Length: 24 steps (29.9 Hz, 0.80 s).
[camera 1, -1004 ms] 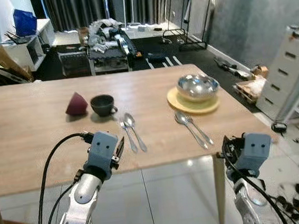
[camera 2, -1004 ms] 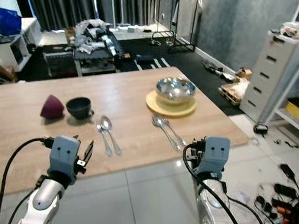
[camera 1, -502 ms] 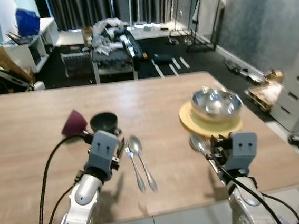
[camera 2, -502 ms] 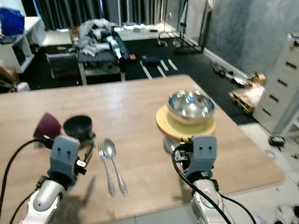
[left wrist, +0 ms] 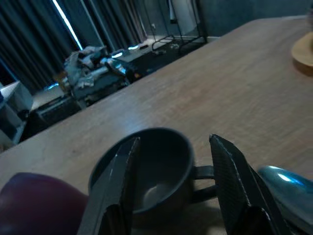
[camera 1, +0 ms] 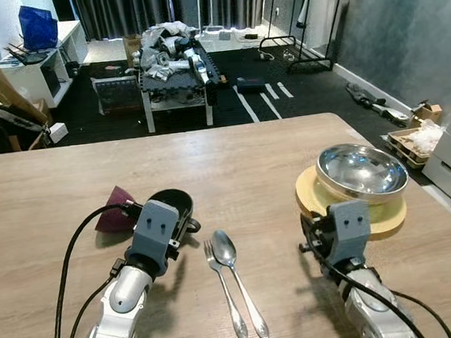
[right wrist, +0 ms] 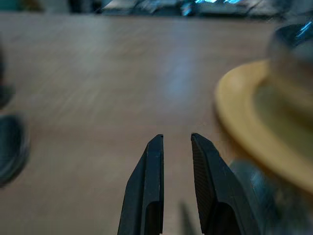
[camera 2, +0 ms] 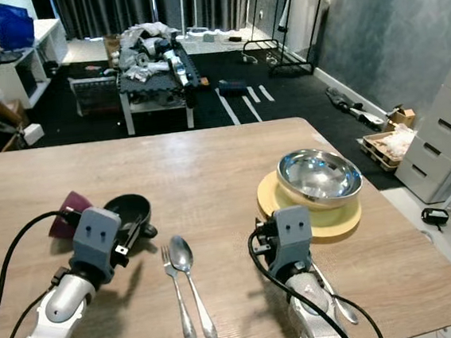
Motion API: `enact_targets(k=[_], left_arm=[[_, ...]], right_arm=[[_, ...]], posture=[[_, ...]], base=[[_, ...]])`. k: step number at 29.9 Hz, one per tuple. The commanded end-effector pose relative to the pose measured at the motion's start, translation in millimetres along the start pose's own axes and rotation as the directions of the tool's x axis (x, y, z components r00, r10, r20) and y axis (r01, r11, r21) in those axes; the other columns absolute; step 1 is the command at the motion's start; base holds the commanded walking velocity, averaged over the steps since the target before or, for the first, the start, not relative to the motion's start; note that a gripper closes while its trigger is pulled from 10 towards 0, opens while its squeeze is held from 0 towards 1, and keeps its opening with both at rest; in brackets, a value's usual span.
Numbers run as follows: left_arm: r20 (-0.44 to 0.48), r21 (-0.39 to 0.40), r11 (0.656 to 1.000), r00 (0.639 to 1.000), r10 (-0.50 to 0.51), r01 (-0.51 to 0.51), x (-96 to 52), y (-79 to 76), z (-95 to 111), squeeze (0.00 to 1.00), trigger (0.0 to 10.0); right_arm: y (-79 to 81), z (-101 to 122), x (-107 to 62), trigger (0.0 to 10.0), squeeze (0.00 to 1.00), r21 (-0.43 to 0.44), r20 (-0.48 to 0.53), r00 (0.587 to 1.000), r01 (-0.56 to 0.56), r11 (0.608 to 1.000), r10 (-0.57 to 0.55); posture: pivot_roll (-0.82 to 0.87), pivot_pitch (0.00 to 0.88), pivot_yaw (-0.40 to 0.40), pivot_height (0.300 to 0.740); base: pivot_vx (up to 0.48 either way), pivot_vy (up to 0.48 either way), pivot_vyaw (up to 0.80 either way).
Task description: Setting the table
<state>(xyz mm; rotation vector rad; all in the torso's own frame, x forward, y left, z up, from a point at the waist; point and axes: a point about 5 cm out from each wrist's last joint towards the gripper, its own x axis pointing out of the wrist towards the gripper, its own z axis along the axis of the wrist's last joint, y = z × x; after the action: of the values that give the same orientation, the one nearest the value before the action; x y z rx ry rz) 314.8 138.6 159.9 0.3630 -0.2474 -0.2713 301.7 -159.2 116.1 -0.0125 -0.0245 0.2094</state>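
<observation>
Fingers [left wrist: 120, 188] of the left gripper [left wrist: 171, 191] stand apart, straddling the near rim of the dark cup [left wrist: 146, 166] without touching it. Fingers [right wrist: 146, 196] of the right gripper [right wrist: 175, 188] sit nearly together with a narrow gap, holding nothing, low over the wooden table [camera 1: 37, 203] just on the robot's side of the yellow plate [camera 1: 390, 217].

Taking the cup as landmark: nearest the robot, just to its right, lie a fork [camera 1: 223, 285] and a spoon [camera 1: 235, 272] side by side, handles toward the robot. The cup's handle points toward the spoon bowl. A maroon cone-shaped object [camera 1: 114, 216] touches or nearly touches the cup's left side. Well to the right, the yellow plate carries a steel bowl [camera 1: 362, 172]. A second utensil pair [camera 2: 338, 302] lies near that plate, partly hidden behind the right arm.

The step in hand appears to be grasping the cup. Advance the left gripper until one finger is inside the rim and one outside, away from the handle, then close firmly. Lift vertically to clear the spoon and the maroon object.
</observation>
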Motion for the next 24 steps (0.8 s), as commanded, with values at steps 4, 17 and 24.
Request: enact_targets(k=[4, 17, 24], left_arm=[[-0.019, 0.059, 0.998, 0.999, -0.037, 0.038, -6.2, -0.6, -0.6, 0.0, 10.0], [-0.091, -0.068, 0.982, 0.979, -0.18, 0.174, -2.0, 7.7, 0.5, 0.0, 10.0], [-0.055, -0.057, 0.944, 0.943, -0.328, 0.325, 10.0, -9.0, 13.9, 0.0, 10.0]], right_arm=[[23.2, -1.0, -18.2, 10.0, 0.0, 0.036, -0.073, 0.975, -0.209, 0.977, 0.211], [-30.0, 0.7, -11.5, 10.0, 0.0, -0.242, -0.15, 0.981, 0.088, 0.966, -0.127], [-61.6, 9.3, -33.3, 10.0, 0.0, -0.291, -0.229, 0.968, 0.032, 0.956, -0.101]], posture=[[0.13, 0.0, 0.022, 0.74], [0.13, 0.0, 0.021, 0.74], [0.11, 0.0, 0.025, 0.74]], base=[[0.0, 0.0, 0.0], [0.0, 0.0, 0.0], [0.0, 0.0, 0.0]])
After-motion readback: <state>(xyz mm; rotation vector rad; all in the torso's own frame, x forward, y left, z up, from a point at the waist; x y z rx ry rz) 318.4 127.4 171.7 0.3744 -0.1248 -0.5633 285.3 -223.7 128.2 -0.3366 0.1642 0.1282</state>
